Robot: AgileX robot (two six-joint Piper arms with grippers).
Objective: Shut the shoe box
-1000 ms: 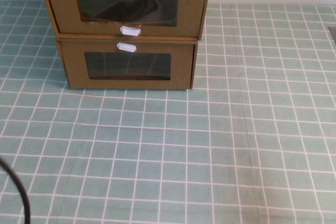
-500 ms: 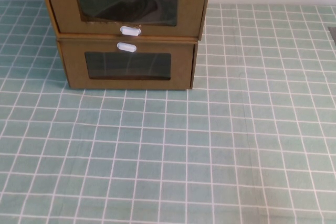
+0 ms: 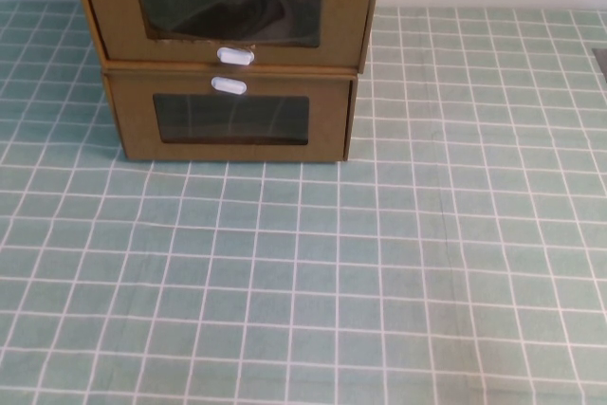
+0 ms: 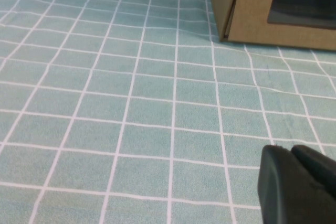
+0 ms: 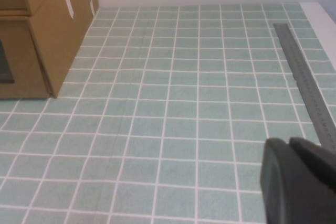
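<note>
The shoe box (image 3: 225,11) is the upper brown cardboard drawer at the back left of the table, with a clear window and a white pull tab (image 3: 234,56) below it. Its front looks level with its casing. It rests on the twin drawer (image 3: 230,119), whose tab is above the window. The shoe box's side also shows in the right wrist view (image 5: 58,3). Neither gripper shows in the high view. My left gripper (image 4: 290,150) is shut and empty, low over the cloth, short of the twin drawer's corner (image 4: 273,14). My right gripper (image 5: 289,142) is shut and empty, over the cloth to the right of the boxes.
A green checked cloth (image 3: 313,272) covers the table. A metal ruler (image 5: 304,77) lies along the right edge, and its tip shows in the high view (image 3: 601,56). A white wall stands behind the boxes.
A black cable at the lower left of the high view one second ago has gone out of view. The boxes have not moved.
</note>
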